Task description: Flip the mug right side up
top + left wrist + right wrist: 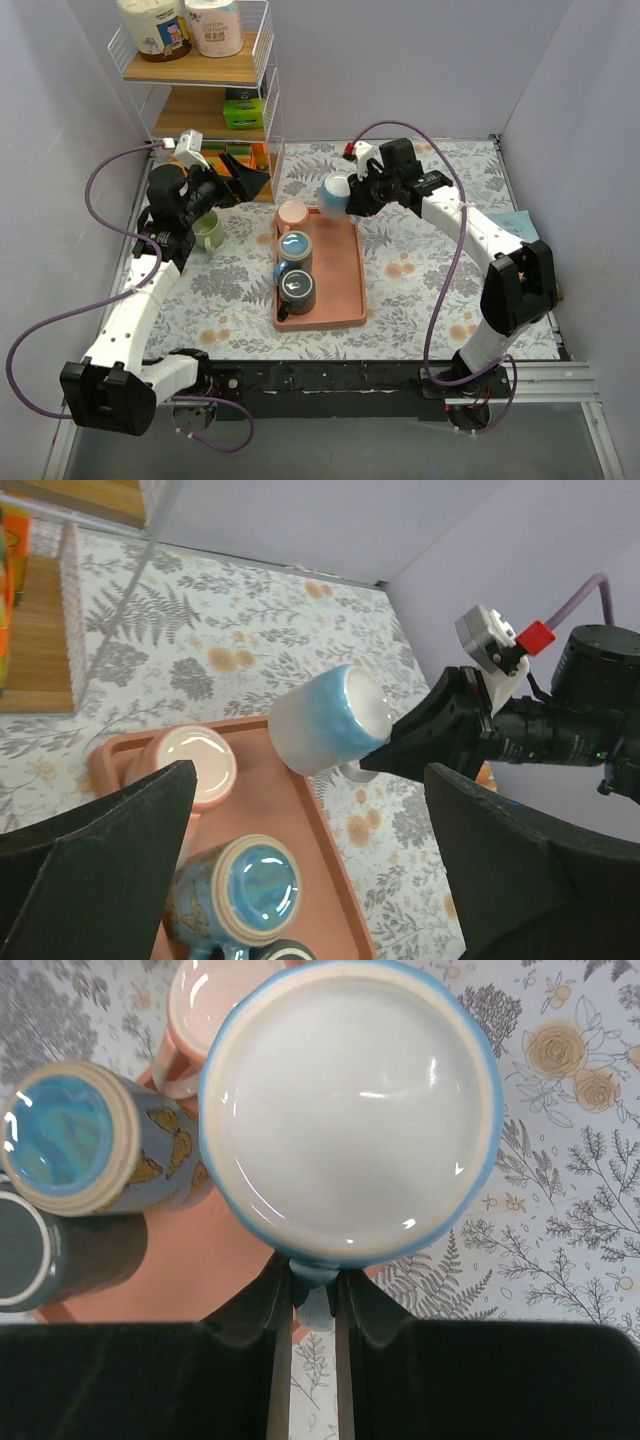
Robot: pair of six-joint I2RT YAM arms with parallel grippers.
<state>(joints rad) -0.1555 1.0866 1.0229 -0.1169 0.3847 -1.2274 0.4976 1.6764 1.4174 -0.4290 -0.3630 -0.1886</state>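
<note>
Mug (336, 190) hangs tipped sideways over the tray (355, 272) near the far edge of the desk (420, 292), handle pinched in the right end effector (355, 197); a slow wrist roll should bring its rim up.

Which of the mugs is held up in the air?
The white mug with the blue rim, held by the right gripper; the others rest on the tray or table.

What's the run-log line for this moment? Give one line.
right jaws: shut on blue-and-white mug handle | mug: held above pink tray far end, tilted | left jaws: open, empty | task: unfinished
</note>
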